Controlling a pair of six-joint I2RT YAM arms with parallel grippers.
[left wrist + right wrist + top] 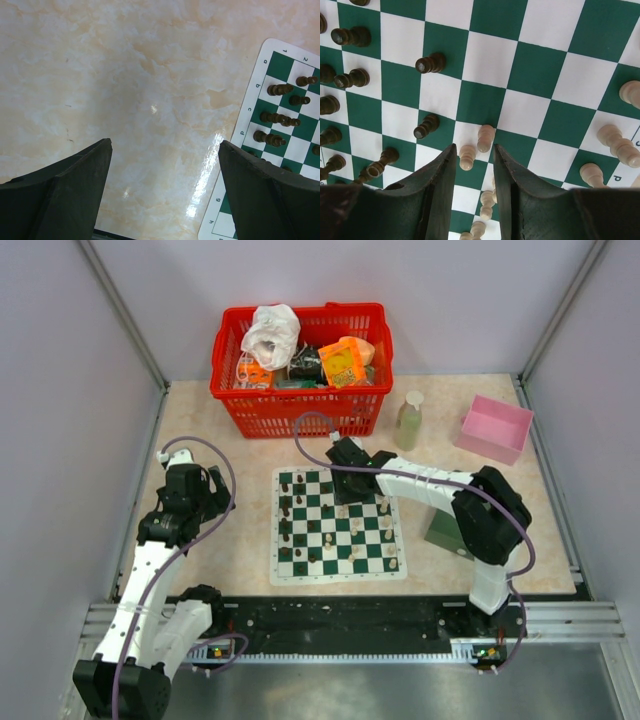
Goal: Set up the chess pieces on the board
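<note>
From the top camera, the board (338, 540) lies mid-table (220, 420), with dark pieces (288, 525) down its 9 o'clock side and cream pieces (388, 535) down its 3 o'clock side. The right gripper (350, 490) hangs over the board's 12 o'clock edge. The left gripper (215, 495) sits off the mat at its 9 o'clock. A red basket (300, 400) stands at the board's 12 o'clock, a bottle (408, 420) at 1, a pink box (492, 428) at 2 and a dark green box (443, 530) at 3.

In the left wrist view, the left gripper (165, 144) is spread wide and holds nothing, with bare table (125, 75) between its fingers. The board (250, 110) lies at its 3 o'clock, dark pieces (280, 90) standing on it.

In the right wrist view, the right gripper (474, 152) has its jaws a narrow slot apart, with nothing visibly pinched. A cream piece (466, 156) stands at the slot's mouth, another cream piece (485, 138) just beside it at 1 o'clock. Dark pieces (430, 63) stand on the board (540, 65) from 9 to 11 o'clock, cream pieces (615, 142) at 3.
</note>
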